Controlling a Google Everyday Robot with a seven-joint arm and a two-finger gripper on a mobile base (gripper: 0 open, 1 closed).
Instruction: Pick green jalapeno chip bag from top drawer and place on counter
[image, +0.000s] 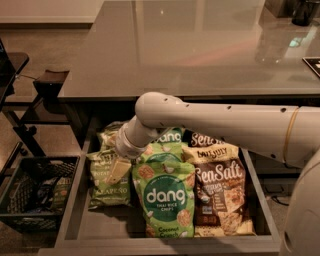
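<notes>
green jalapeno chip bag (107, 192) beneath gripper (118, 171) on down-bent arm (210, 122), maybe touching; hold unclear

Upper lettering of green jalapeno chip bag (107, 194) behind pincer (119, 170) in top drawer (165, 244)

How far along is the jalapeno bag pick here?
Done: the top drawer is open. In hand: the gripper is over the green jalapeno chip bag, which lies in the drawer, not yet lifted. Left: lift it out and set it on the counter.
</notes>
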